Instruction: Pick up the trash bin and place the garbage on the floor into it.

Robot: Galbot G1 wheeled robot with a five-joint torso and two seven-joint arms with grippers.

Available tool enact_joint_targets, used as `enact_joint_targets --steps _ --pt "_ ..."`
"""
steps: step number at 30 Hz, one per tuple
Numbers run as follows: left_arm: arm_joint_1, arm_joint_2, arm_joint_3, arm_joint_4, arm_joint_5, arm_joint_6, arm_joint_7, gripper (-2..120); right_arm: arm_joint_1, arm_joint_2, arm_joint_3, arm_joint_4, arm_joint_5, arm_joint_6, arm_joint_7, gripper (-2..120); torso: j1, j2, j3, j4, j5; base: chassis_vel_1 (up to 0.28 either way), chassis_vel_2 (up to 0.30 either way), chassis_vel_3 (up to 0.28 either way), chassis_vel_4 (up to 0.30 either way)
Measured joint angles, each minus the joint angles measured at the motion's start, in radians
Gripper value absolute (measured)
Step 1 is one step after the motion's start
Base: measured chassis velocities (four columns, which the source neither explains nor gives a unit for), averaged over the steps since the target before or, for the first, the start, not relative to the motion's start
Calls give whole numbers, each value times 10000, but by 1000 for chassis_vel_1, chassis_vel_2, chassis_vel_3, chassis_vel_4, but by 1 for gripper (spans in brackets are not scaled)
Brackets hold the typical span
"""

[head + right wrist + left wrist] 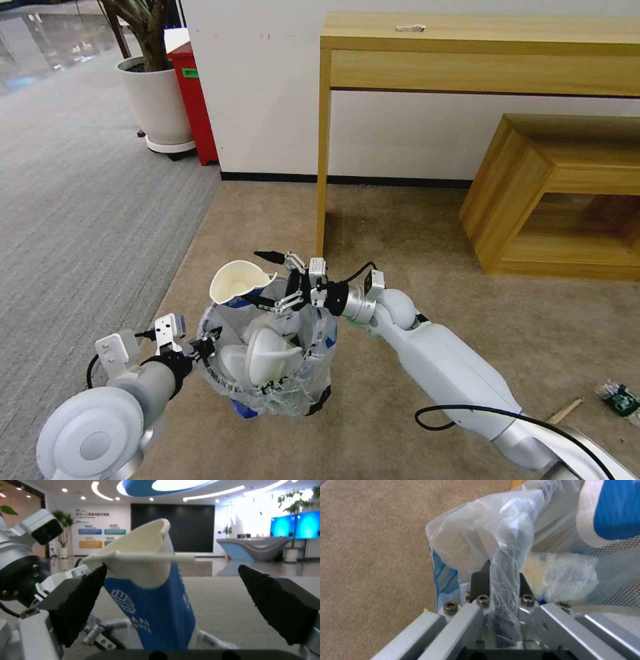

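We see our right gripper (173,597) spread wide around the crumpled blue-white paper cup (235,283), above the black mesh trash bin (267,363), whose plastic-lined rim our left gripper (500,580) pinches.

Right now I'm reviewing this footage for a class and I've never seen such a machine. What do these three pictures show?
It is a wheeled robot with two arms. The head camera looks down: the left gripper grips the rim of the trash bin, lifted off the carpet. The right gripper, open, is beside a paper cup at the rim. The other pictures come from wrist cameras: the left shows the bin's clamped rim, the right the cup. White slippers are inside; a stick lies on the carpet.
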Motion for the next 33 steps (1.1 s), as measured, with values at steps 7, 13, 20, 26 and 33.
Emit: enact_joint_targets --steps 7,13,20,26,33 --pt "37 7 -66 -27 -2 -1 11 1 -45 -476 92 473 48 -963 493 100 0 0 0 0 1 0 0 0 0" --pt "39 2 -78 -41 2 -10 13 1 -72 -882 151 815 -111 -1449 698 100 0 0 0 0 1 0 0 0 0" --pt "-5 -33 19 -38 37 -16 14 1 -121 -1284 200 1098 -287 -1344 691 100 0 0 0 -1 0 0 0 0 0" --pt "13 11 -70 -65 23 -19 14 1 -126 -1476 185 1196 -308 -1290 673 100 0 0 0 -1 0 0 0 0 0" --pt "21 49 -178 -84 -2 -31 10 1 -23 -1670 232 1489 -207 -1277 784 100 0 0 0 0 0 0 0 0 0"
